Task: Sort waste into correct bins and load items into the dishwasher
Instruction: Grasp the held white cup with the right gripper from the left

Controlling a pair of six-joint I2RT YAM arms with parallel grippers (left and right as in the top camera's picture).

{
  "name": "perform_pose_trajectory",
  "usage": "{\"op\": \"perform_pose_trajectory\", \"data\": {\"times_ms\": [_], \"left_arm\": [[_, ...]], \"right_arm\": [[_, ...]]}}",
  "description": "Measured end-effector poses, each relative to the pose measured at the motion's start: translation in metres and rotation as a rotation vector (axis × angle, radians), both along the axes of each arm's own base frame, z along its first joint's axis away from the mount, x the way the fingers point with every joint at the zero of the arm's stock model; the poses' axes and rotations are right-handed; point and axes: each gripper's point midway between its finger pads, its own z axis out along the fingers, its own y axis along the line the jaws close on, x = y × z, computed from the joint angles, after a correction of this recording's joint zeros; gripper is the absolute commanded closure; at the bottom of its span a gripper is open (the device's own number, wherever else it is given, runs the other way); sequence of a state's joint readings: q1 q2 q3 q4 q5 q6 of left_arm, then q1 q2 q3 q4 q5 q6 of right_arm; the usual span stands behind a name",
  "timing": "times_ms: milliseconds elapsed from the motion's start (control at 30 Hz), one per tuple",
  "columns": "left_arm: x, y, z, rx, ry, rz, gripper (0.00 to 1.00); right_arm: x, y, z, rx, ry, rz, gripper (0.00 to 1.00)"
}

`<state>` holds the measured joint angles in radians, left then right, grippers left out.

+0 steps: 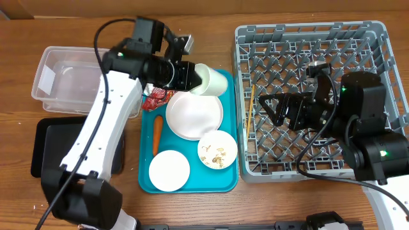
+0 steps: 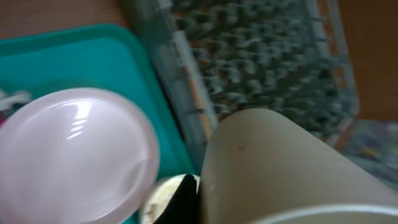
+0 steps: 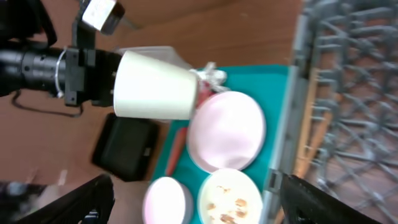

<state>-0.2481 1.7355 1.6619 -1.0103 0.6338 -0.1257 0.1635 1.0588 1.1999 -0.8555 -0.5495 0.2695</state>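
Observation:
My left gripper (image 1: 195,75) is shut on a small white cup (image 1: 211,80), held on its side above the top of the teal tray (image 1: 146,167); the cup fills the lower right of the left wrist view (image 2: 280,168) and shows in the right wrist view (image 3: 155,87). On the tray lie a pale pink plate (image 1: 194,115), a white bowl with tan crumbs (image 1: 217,149) and an empty white bowl (image 1: 169,170). A red wrapper (image 1: 153,99) and crumpled white paper sit at the tray's top left. My right gripper (image 1: 271,108) is open and empty over the grey dish rack (image 1: 377,38).
A clear plastic tub (image 1: 61,76) stands at the left, a black tray (image 1: 48,144) below it. An orange carrot (image 1: 156,135) lies on the teal tray. A wooden chopstick (image 1: 250,105) rests along the rack's left side.

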Motion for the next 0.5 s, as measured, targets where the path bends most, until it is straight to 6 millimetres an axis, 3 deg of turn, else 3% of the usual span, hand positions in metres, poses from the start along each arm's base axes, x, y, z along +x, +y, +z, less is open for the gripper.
{"op": "perform_pose_trajectory", "data": {"times_ms": [267,500], "left_arm": [[-0.036,-0.044,0.068,-0.399,0.012,-0.248,0.96],[-0.064,-0.059,0.108,-0.635,0.047,-0.405,0.95]], "right_arm": [[-0.012,0.034,0.046,0.173,-0.145,0.230,0.14],[-0.028,0.057,0.064,0.224,-0.212,0.363,0.14]]}}
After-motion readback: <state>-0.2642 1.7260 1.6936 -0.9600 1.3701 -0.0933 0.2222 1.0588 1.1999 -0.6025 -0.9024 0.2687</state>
